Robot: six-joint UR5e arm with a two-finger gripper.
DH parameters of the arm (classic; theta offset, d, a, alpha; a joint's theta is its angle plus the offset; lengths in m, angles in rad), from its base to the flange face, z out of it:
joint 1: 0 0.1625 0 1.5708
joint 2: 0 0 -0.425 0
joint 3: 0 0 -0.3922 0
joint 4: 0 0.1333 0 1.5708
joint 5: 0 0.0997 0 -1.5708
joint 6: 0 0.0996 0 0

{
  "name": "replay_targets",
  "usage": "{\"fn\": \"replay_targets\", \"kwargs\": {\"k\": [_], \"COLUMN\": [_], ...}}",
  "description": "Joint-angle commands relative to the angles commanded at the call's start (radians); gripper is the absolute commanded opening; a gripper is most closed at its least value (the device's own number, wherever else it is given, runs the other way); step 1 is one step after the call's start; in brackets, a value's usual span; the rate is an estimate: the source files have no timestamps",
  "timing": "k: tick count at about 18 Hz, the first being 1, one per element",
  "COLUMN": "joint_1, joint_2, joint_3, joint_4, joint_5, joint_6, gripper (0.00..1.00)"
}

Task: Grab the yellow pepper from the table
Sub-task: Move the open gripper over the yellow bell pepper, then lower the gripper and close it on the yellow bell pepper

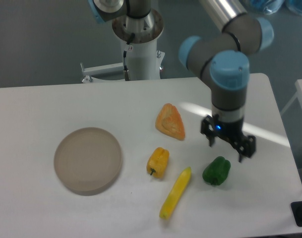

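Observation:
The yellow pepper (158, 161) lies on the white table (36, 109) near the middle, stubby and yellow-orange with a short green stem at its lower left. My gripper (228, 147) hangs open to the right of it, above and just behind the green pepper (216, 171), with nothing between its fingers. About a pepper's length of bare table separates the gripper from the yellow pepper.
A long slim yellow chili-shaped piece (175, 193) lies just right of and below the yellow pepper. An orange wedge (170, 121) sits behind it. A round beige disc (88, 159) rests to the left. The table's right edge runs well away from the green pepper.

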Motion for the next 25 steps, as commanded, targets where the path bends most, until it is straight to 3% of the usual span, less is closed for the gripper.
{"fn": "replay_targets", "kwargs": {"k": [3, 6, 14, 25], "joint_1": [-0.005, -0.037, -0.092, -0.137], "joint_2": [0.009, 0.009, -0.008, -0.075], "joint_3": [-0.063, -0.106, -0.23, -0.236], "joint_4": [0.003, 0.049, 0.262, 0.316], "joint_5": [-0.081, -0.106, -0.104, -0.094], "joint_6": [-0.107, -0.184, -0.267, -0.266], "gripper": [1.0, 1.0, 1.0, 1.0]}}
